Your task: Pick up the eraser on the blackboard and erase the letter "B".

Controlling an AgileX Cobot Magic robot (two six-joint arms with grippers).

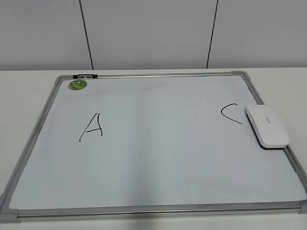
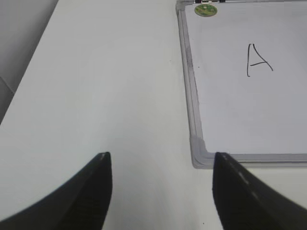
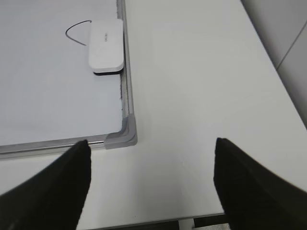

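On inspection, the whiteboard (image 1: pixel 153 191) lies flat on the white worktop (image 2: pixel 105 86), and I find only two marker letters on it: a black "A" (image 1: pixel 92 127) toward its left side and a black "C" (image 1: pixel 231 114) toward its right. No letter "B" shows anywhere between them; the middle of the whiteboard reads bare in the exterior view, so I judge the erasing done. The eraser (image 1: pixel 267 126) rests white face up at the whiteboard's right edge, just beside the "C", its dark underside showing as a thin line along its near end and its outer side lying against or over the silver frame. Neither end effector touches it. What remains, if anything, I judge to be nothing more than keeping clear. My left end effector (image 2: pixel 162 191) hangs over bare worktop outside the whiteboard's near left corner cap, fingers spread wide with nothing between them. My right end effector (image 3: pixel 152 184) hangs over bare worktop off the whiteboard's near right corner cap, likewise spread and empty, with the eraser well ahead of it. Neither arm appears in the exterior view. A round green sticker (image 1: pixel 77 85) sits at the whiteboard's far left corner.
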